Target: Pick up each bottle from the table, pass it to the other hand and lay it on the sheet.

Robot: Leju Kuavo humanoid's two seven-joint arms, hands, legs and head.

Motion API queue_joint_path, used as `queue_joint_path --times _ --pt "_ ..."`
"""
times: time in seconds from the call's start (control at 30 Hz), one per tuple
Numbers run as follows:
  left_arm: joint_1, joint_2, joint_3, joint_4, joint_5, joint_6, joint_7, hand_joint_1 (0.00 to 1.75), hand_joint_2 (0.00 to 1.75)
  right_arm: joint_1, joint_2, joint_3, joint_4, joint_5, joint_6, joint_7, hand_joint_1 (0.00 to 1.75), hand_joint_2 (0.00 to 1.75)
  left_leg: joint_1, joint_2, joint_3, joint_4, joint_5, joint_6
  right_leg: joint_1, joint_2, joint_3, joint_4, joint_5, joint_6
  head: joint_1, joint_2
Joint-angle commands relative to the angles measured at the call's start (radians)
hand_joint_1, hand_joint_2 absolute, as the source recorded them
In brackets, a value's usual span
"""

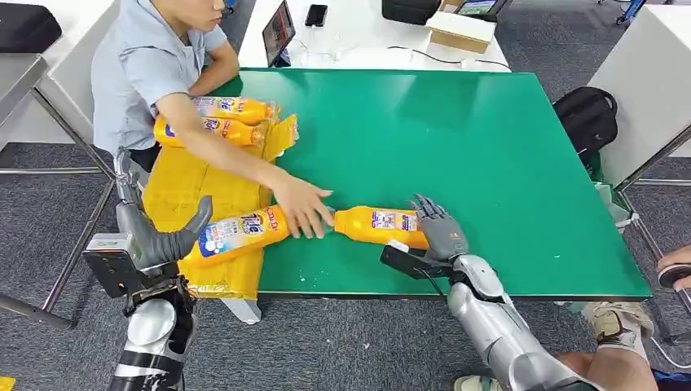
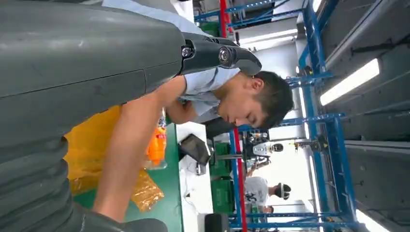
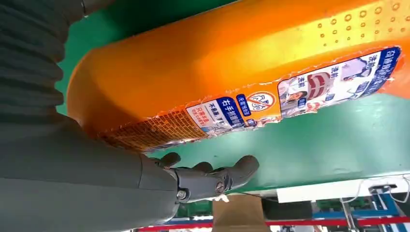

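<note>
Lay lower centre: right hand [image 1: 438, 230] unclenched against bottle [image 1: 379, 226], ready for pickup; left hand [image 1: 159, 238] fingers apart beside sheet [image 1: 175, 191], seemingly empty.

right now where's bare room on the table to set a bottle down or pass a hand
Free: the green table beyond the right hand, out to its far and right edges. Some bare yellow sheet lies between the two far bottles and the bottle beside the left hand. Crowded: the near edge, where the person's hand lies between that bottle and the right hand's bottle.
</note>
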Motion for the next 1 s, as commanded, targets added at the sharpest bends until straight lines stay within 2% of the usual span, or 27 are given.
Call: queue_joint_path --times 0.03,0.2,0.3,0.37,0.4,0.43,0.5,0.53,0.6,0.67,0.8,1.0 --pt "-0.042 0.028 -0.018 0.068 0.005 -0.001 0.007 0.00 1.75 -0.057 0.021 0.021 0.114 0.001 0.012 0.005 0.00 1.75 0.001 0.003 0.005 0.000 -0.002 -0.001 0.001 0.001 0.004 0.000 -0.001 -0.002 0.000 0.000" --pt "-0.042 0.028 -0.018 0.068 0.005 -0.001 0.007 0.00 1.75 -0.057 0.021 0.021 0.114 0.001 0.012 0.005 0.00 1.75 0.001 0.003 0.006 0.000 -0.003 -0.002 0.001 0.001 0.005 0.000 -0.002 -0.003 0.000 0.000" --pt "-0.040 0.030 -0.012 0.073 0.014 -0.012 0.021 0.00 1.75 -0.097 0.007 0.070 0.176 0.038 0.084 0.085 0.00 1.75 0.001 0.002 0.005 0.000 -0.002 -0.002 0.001 0.000 0.005 0.000 -0.002 -0.003 0.000 0.000" --pt "-0.043 0.033 -0.008 0.080 0.021 -0.021 0.026 0.00 1.75 -0.120 0.004 0.081 0.212 0.030 0.145 0.096 0.02 1.75 0.001 0.003 0.007 0.000 -0.003 -0.002 0.001 0.001 0.006 0.000 -0.002 -0.003 0.000 0.000" --pt "-0.045 0.034 -0.007 0.086 0.031 -0.033 0.032 0.00 1.75 -0.131 -0.001 0.100 0.227 0.041 0.168 0.102 1.69 1.75 0.000 0.003 0.004 0.000 -0.001 -0.001 0.001 0.001 0.003 0.000 -0.001 -0.002 0.000 0.000" --pt "-0.047 0.034 -0.005 0.092 0.044 -0.045 0.038 0.00 1.75 -0.135 -0.002 0.103 0.234 0.041 0.169 0.108 1.75 1.75 0.000 0.003 0.005 0.000 -0.002 -0.002 0.001 0.001 0.005 0.000 -0.001 -0.003 0.000 0.000" --pt "-0.040 0.033 0.005 0.095 0.081 -0.077 0.063 0.00 1.75 -0.151 -0.006 0.140 0.257 0.071 0.207 0.152 1.75 1.75 0.001 0.005 0.008 0.000 -0.003 -0.002 0.002 0.001 0.007 0.000 -0.002 -0.004 0.000 0.000" --pt "-0.029 0.033 0.013 0.092 0.081 -0.076 0.063 0.00 1.75 -0.172 -0.010 0.200 0.278 0.134 0.238 0.230 1.75 1.75 0.001 0.005 0.007 -0.001 -0.001 -0.001 0.001 0.000 0.006 -0.001 0.000 -0.002 0.000 0.000" --pt "-0.019 0.035 0.024 0.087 0.076 -0.076 0.063 0.00 1.75 -0.199 -0.007 0.240 0.294 0.177 0.271 0.308 1.69 1.75 0.001 0.007 0.009 -0.001 -0.002 -0.002 0.001 0.001 0.008 -0.002 0.000 -0.003 0.000 0.000" --pt "-0.018 0.031 0.038 0.089 0.062 -0.086 0.070 0.00 1.75 -0.235 -0.002 0.275 0.320 0.205 0.360 0.375 1.75 1.75 0.000 0.008 0.009 -0.001 -0.001 -0.002 0.001 0.003 0.007 -0.001 0.000 -0.003 0.000 0.000" --pt "-0.040 0.029 0.047 0.123 0.056 -0.101 0.075 0.00 1.75 -0.262 -0.013 0.279 0.350 0.211 0.422 0.432 1.75 1.75 0.001 0.003 0.012 -0.001 0.000 -0.002 0.002 -0.001 0.011 -0.002 0.000 -0.003 0.000 0.000" --pt "-0.052 0.034 0.054 0.140 0.057 -0.117 0.082 0.00 1.75 -0.300 -0.029 0.270 0.354 0.202 0.455 0.434 1.75 1.75 0.000 -0.001 0.012 -0.001 0.001 0.001 0.001 -0.002 0.011 -0.002 0.000 -0.002 0.000 0.000"
